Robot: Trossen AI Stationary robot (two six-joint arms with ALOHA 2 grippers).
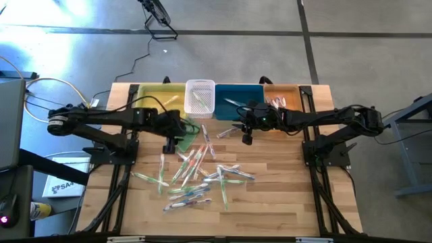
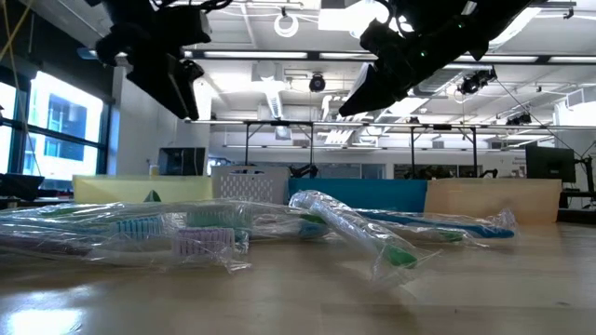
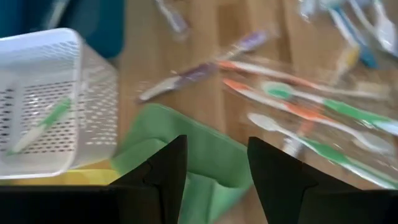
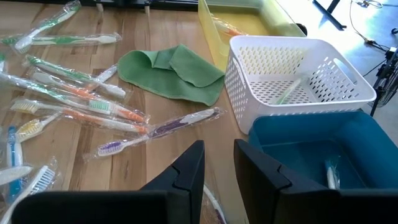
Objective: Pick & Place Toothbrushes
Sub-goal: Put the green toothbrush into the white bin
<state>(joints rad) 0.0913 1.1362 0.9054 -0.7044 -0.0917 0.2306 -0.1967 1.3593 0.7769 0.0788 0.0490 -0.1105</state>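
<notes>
— Where are the toothbrushes (image 1: 196,177)?
— Scattered on the tabletop (image 1: 283,202), some in bins.
— The jaws?
— Left gripper (image 3: 214,165) apart over the green cloth (image 4: 174,71); right gripper (image 4: 219,165) slightly apart, both empty.

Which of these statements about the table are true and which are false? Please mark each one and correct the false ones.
1. The white basket holds a green toothbrush. True.
2. The green cloth lies inside the blue bin. False: it lies on the wooden table, beside the basket.
3. Most toothbrushes lie loose on the table. True.
4. The left claw grips a toothbrush. False: it stands open, with nothing between its fingers.
5. The yellow bin stands next to the basket. True.
</notes>
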